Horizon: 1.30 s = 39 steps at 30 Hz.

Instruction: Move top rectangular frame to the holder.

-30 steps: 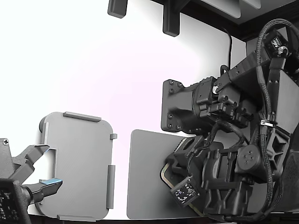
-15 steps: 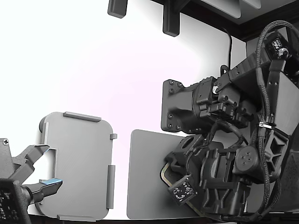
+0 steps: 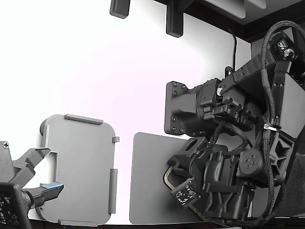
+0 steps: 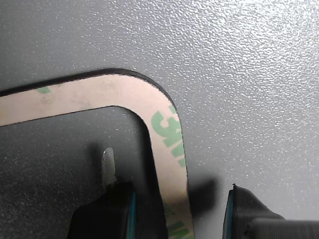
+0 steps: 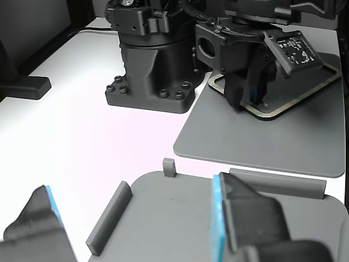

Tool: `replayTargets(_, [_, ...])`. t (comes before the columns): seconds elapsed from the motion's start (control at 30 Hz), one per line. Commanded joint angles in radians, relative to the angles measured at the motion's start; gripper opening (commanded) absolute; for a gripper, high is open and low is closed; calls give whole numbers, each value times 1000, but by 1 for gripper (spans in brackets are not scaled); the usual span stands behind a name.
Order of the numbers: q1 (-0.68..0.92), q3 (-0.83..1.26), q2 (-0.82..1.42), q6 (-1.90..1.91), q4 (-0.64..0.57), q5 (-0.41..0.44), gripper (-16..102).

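The white tabletop (image 3: 119, 81) carries everything in sight, and the biggest thing on it is the black arm (image 3: 248, 143), whose base stands near the far edge in the exterior view and whose wrist bends down over the exterior view's right. Under that wrist lies a dark grey flat mat (image 3: 147, 181), textured and matte in the wrist view (image 4: 249, 74), flat on the tabletop. Just beside the mat, toward the exterior view's left and apart from it by a strip of white, sits the holder (image 3: 81, 167), a light grey rounded tray with raised tabs along its edges (image 5: 180, 218); nothing lies in it. The top rectangular frame (image 5: 283, 106) rests on the mat, its pale rim printed with green lettering and its centre open (image 4: 169, 129); only one rounded corner of it shows past the arm in the exterior view (image 3: 167, 177). The gripper (image 4: 179, 214) is lowered over the frame with its jaws apart, one finger inside the frame's opening and the other outside on the mat, so that the rim runs between them; the pads do not press the rim. A second gripper (image 3: 35, 174), also open, shows at the exterior view's lower left by the holder's edge.
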Motion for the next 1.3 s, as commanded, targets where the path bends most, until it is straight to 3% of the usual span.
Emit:
replayTargets(0.0, [-23, -26, 17, -3, -3, -2, 71])
replayTargets(0.37, [-35, -21, 17, 11, -11, 11, 56])
replayTargets(0.93, [-40, -32, -20, -3, -12, -6, 57])
replayTargets(1.07, [-43, -31, -21, 3, -11, -3, 48])
replayTargets(1.27, [-43, -31, -18, 8, -5, 6, 21])
